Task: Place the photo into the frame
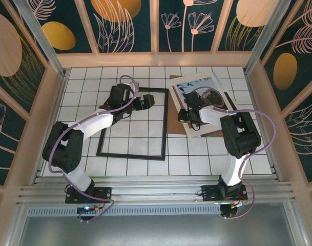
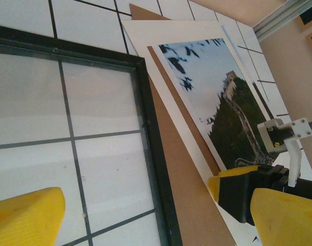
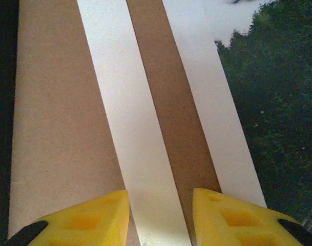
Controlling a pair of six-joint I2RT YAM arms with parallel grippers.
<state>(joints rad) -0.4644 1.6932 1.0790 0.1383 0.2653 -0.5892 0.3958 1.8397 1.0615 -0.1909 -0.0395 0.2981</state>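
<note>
Nothing here can be read. I can find no word, number, label or brand mark. The photo [image 2: 222,102] carries only its landscape picture, and the black bars of the frame [image 2: 150,133] are plain.
</note>
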